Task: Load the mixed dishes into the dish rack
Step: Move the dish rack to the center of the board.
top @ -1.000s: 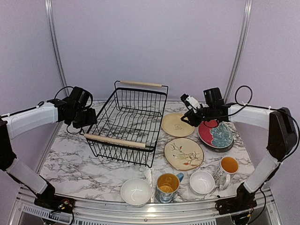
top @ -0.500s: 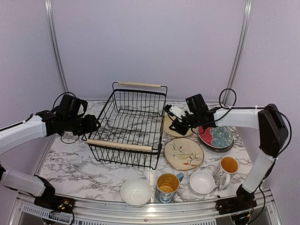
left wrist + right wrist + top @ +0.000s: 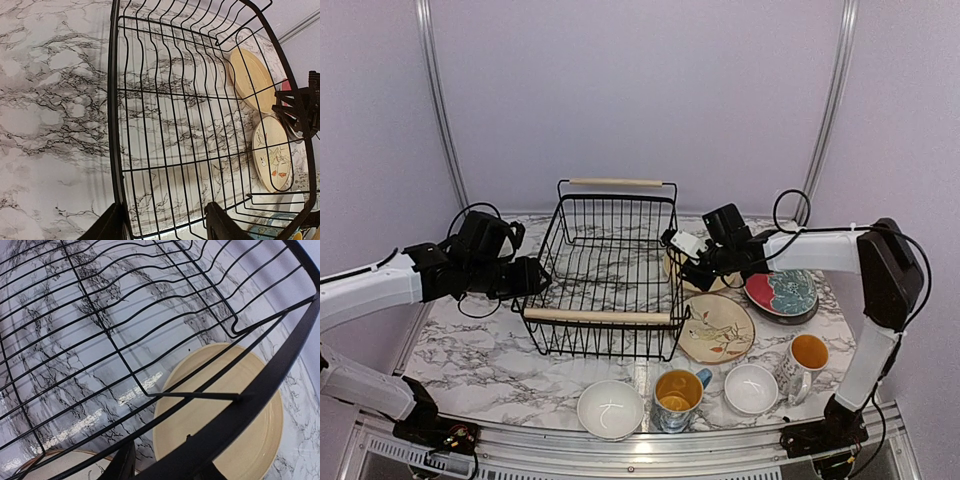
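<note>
None of the plates point(image 3: 717, 328), bowls point(image 3: 610, 409) or mugs point(image 3: 677, 392) is loaded yet: all sit on the table point(image 3: 470, 340) beside the empty rack point(image 3: 605, 316), whose left rim the left gripper point(image 3: 533, 278) straddles wide and whose right rim the right gripper point(image 3: 684, 262) straddles more narrowly, clamped or not I cannot tell.

Black wire dish rack point(image 3: 605, 270) at the marble table's point(image 3: 470, 350) centre. Right of it: pale yellow plate point(image 3: 245, 82), cream bird plate point(image 3: 718, 328) in front, red plate point(image 3: 792, 290) with teal pattern on dark plate nearer the right edge. Along the near edge, left to right: white bowl point(image 3: 610, 408), yellow-lined mug point(image 3: 677, 395), second white bowl point(image 3: 751, 388), second yellow-lined mug point(image 3: 807, 358).
</note>
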Tool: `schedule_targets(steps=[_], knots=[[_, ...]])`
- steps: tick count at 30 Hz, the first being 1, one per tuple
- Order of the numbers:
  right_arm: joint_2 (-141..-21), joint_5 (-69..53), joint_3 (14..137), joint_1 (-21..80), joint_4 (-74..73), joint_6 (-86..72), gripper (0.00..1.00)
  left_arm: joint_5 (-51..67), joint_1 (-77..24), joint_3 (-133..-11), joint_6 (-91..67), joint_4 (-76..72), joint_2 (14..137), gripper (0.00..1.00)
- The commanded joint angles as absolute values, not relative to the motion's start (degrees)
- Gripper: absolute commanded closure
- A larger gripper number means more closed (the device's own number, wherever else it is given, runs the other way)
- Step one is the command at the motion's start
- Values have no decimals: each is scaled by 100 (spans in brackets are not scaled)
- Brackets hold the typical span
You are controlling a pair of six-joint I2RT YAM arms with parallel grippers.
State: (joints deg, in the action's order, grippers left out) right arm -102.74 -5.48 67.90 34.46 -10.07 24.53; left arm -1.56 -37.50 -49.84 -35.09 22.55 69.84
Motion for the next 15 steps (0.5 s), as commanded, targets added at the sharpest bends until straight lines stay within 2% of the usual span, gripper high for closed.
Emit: schedule_targets(steps=[1, 7, 15], knots=[[-10371, -431, 7080, 3591, -753, 2514, 68, 395, -4004, -5039, -3665, 1884, 7047, 43], [-10595, -413, 7409, 3591, -828, 2484, 68, -59, -4061, -5234, -3761, 2285, 6763, 42], [-11023, -366, 8048, 3736, -990, 2427, 67, -1448, -4008, -5620, -3651, 3198, 6289, 35]])
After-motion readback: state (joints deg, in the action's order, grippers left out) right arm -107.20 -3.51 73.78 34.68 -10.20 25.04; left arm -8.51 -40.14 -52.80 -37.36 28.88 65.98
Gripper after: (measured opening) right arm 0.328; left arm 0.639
